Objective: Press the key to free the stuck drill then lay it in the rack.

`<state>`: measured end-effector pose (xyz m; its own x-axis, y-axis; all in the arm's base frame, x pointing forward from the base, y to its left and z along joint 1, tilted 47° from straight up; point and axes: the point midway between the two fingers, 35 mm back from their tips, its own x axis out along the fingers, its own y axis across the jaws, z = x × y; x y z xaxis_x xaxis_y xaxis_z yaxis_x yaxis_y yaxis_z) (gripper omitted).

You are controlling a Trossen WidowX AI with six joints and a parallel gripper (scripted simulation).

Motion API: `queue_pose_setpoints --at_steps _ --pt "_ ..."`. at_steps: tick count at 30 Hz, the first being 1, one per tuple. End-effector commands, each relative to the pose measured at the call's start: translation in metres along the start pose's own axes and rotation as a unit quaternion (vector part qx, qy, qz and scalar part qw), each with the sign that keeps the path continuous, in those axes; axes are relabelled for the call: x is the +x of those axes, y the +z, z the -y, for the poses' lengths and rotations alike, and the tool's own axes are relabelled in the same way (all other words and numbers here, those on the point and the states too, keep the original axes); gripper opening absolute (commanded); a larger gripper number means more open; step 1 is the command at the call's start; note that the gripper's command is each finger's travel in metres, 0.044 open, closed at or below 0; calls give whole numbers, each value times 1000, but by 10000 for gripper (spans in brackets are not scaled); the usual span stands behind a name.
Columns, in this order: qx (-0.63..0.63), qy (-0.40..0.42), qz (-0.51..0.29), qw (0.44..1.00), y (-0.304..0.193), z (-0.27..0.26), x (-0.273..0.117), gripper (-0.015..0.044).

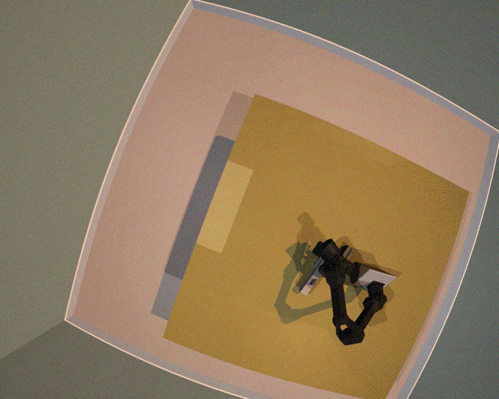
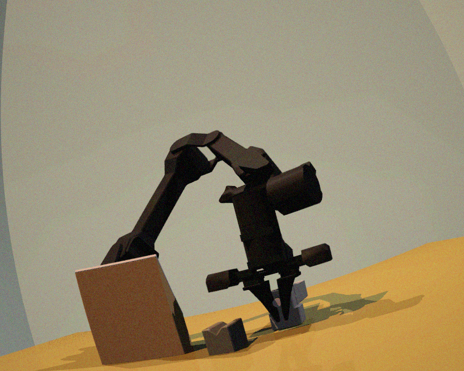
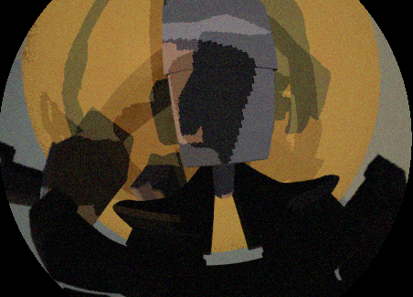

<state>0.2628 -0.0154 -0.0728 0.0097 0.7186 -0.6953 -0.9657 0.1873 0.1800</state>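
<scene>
The grey block (image 1: 305, 291) (image 2: 298, 315) (image 3: 261, 137) stands on the yellow surface. The drill (image 2: 277, 302) (image 3: 224, 175), a short round stub, sticks out of its end face. My gripper (image 2: 282, 318) (image 3: 218, 157) is shut on the drill, one finger on either side of the stub, close in front of the block. The drill's other end is inside the block. The key is not visible; the gripper hides part of the block's top in the exterior view. The rack (image 2: 225, 338) (image 3: 157, 180) is a small dark block with a V notch on top, empty.
A tall box (image 1: 376, 278) (image 2: 124, 311) (image 3: 87, 169) stands beside the rack, close to the arm's base. A low pale wall (image 1: 125, 124) surrounds the area. The arm arches over the rack from the box side.
</scene>
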Motion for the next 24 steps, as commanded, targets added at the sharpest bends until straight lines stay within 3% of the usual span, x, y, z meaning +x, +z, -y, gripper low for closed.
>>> queue_pose_setpoints --at_steps 1,24 --pt "-1 -2 1 1000 -2 1 0 0" --pt "1 -1 2 1000 -36 2 -3 0"
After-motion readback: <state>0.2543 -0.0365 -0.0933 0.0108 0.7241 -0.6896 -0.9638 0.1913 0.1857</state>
